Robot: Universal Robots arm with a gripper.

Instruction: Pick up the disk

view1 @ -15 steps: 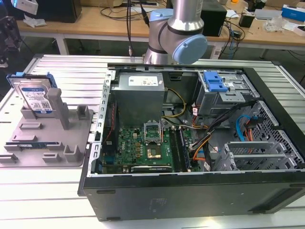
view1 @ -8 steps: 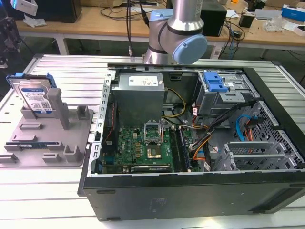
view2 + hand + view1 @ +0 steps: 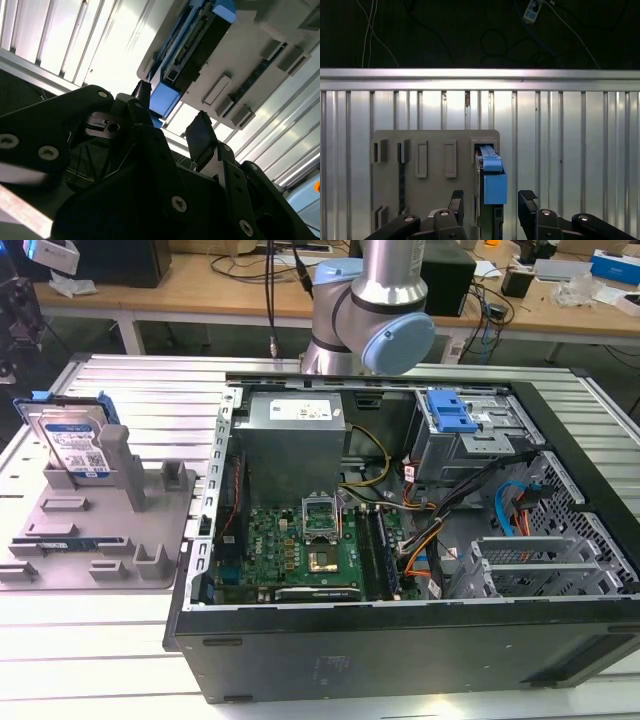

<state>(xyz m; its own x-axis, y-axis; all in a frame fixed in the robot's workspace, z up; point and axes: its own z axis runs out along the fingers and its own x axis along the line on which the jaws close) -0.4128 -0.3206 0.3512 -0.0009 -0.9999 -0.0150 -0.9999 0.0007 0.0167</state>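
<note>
Hovering above the disk [image 3: 493, 182], the gripper [image 3: 491, 196] holds its fingers [image 3: 527, 200] spread apart astride its blue edge, not touching; the disk stands upright in the grey fixture [image 3: 435, 145] on the bench [image 3: 570, 150]; I reckon closing off-centre could tip or jam it.

Arm [image 3: 372, 295]: single, silver tubular links with pale blue joint caps; in the exterior view it stands upright at the far side, one round joint cap [image 3: 398, 340] facing the camera

Gripper [image 3: 491, 201]: black, two-finger, bolted linkage bars, jaws parted in both wrist views

Fingers [image 3: 528, 199]: flat dark pads facing each other, tips level, a wide gap between; in the second wrist view one finger [image 3: 201, 134] shows its broad side
</note>
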